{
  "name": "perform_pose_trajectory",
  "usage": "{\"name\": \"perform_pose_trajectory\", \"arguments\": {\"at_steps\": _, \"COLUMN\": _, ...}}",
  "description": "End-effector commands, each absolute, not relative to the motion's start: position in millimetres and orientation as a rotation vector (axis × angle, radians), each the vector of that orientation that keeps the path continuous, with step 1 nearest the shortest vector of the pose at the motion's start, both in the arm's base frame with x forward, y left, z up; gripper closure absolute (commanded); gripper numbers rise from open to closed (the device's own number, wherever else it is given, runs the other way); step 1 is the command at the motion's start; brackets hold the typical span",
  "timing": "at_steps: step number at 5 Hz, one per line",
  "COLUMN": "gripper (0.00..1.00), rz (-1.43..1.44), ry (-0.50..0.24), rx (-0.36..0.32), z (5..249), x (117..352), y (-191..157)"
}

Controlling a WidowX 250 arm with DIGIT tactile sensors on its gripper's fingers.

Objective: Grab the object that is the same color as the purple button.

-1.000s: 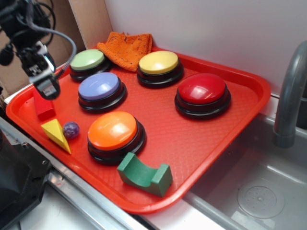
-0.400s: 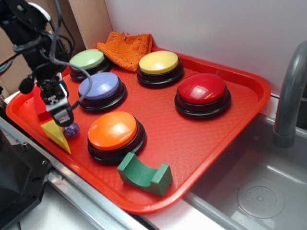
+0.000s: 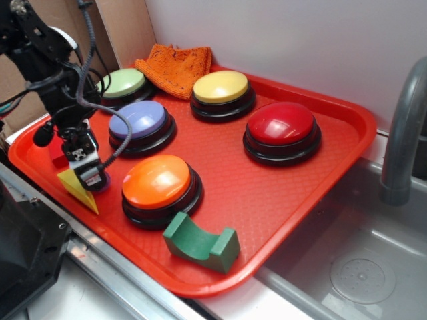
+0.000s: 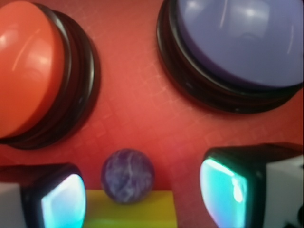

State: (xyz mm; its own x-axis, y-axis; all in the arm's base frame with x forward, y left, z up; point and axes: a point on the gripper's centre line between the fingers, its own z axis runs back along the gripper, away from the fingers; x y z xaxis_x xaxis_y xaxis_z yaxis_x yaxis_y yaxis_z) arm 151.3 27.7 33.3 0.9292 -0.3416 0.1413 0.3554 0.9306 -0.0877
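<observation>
Hovering low over ball (image 4: 128,175), gripper (image 4: 142,192) spread, pads either side. Ball touching wedge (image 4: 128,209) at 6 o'clock; purple button (image 4: 242,40) at 1.

We're looking at a mock kitchen set up as a robot test bench. A grey sink basin (image 3: 363,267) with a faucet (image 3: 403,133) sits beside a red tray (image 3: 267,200), cardboard backing (image 3: 127,30) behind.

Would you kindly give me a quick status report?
Gripper open, fingers astride the purple ball. Ball on tray, touching yellow wedge, ungrasped. Orange button close by, not blocking.
</observation>
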Motion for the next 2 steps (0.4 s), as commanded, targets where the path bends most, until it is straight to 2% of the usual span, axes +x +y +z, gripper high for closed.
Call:
{"name": "perform_pose_trajectory", "arguments": {"at_steps": 1, "gripper": 0.05, "rz": -0.335, "ry": -0.101, "rx": -0.129, "z": 24.4, "x": 157.8, "y": 29.0}}
{"name": "perform_pose_trajectory", "arguments": {"at_steps": 2, "gripper": 0.81, "rz": -0.322, "ry": -0.093, "rx": -0.156, "z": 19.0, "x": 156.5, "y": 30.7}}
